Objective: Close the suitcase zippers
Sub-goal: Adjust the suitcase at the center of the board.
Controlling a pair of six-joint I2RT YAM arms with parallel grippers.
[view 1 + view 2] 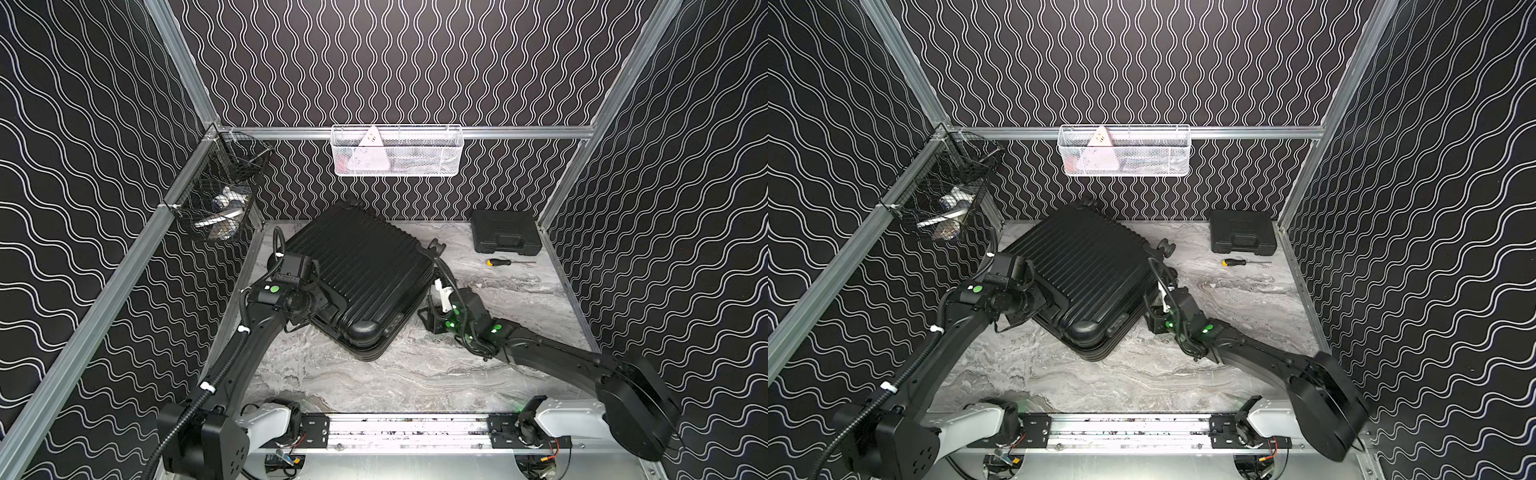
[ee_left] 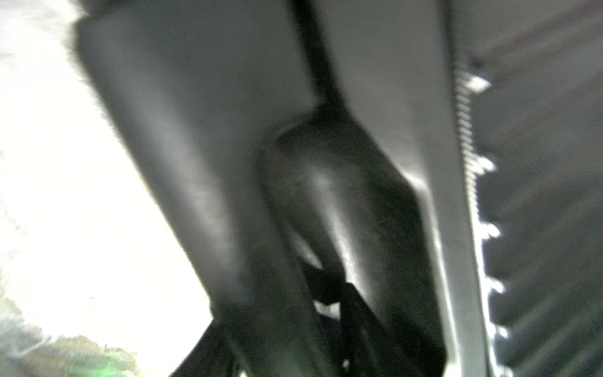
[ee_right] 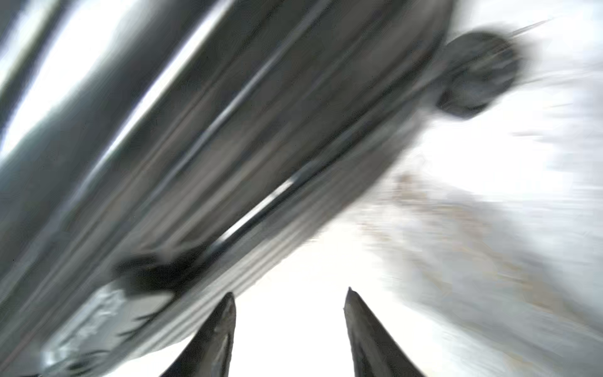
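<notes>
Nearby: tool case (image 1: 506,237) and screwdriver (image 1: 498,262) by the worktop's (image 1: 415,374) back right corner, well apart from me.
Suitcase (image 1: 365,266): flat, left of centre near the back edge; long axis diagonal, wheels toward the back right.
Right gripper (image 3: 290,313): my jaws apart, empty, beside its right side.
Left gripper (image 1: 326,305): at its front left end; jaws, I cannot tell.

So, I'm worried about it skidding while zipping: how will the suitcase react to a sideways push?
Probably stiff: the suitcase has a ribbed hard shell. Lying flat, its wheel pointing sideways, it would likely slide rather than roll on the smooth-looking tabletop.
</notes>
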